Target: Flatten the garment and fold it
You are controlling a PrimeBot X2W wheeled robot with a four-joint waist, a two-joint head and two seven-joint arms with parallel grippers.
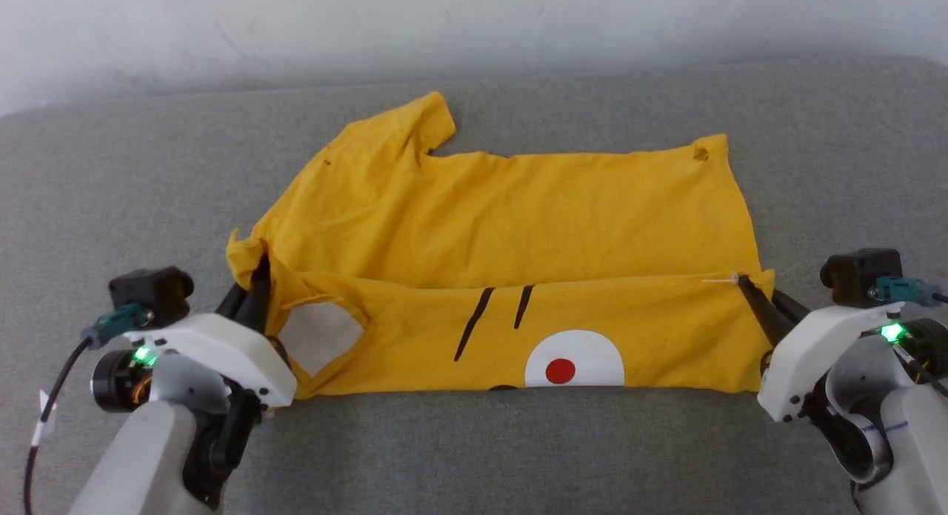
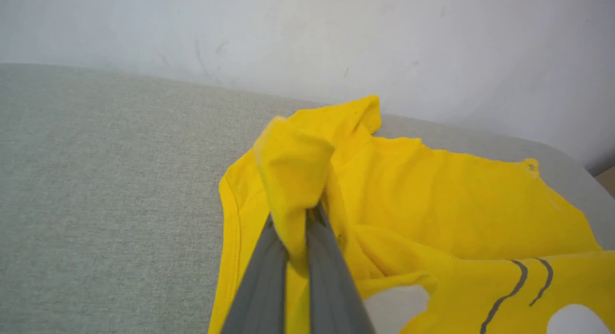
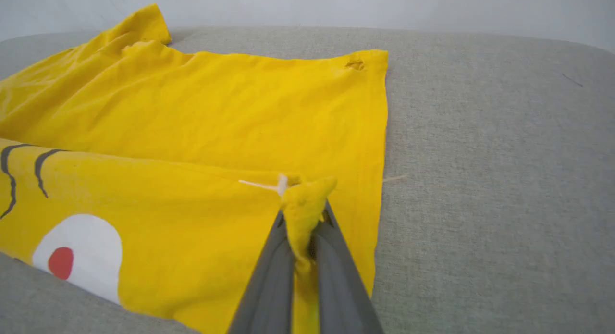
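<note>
The yellow garment [image 1: 511,218] lies spread on the grey cushion, its near part folded back so the print of a white patch, a red dot and black lines faces up [image 1: 570,359]. My left gripper [image 1: 259,272] is shut on a bunch of cloth at the garment's left end, by the sleeve [image 2: 293,180]. At the right end, my right gripper [image 1: 743,280] is shut on the corner of the folded layer [image 3: 305,204], where a thin white tag sticks out. The garment [image 3: 216,108] stretches between the two grippers.
The grey cushion [image 1: 111,174] reaches out on all sides of the cloth. A pale wall [image 1: 474,26] rises right behind its far edge. Bare cushion lies to the left [image 2: 96,180] and right [image 3: 504,180] of the garment.
</note>
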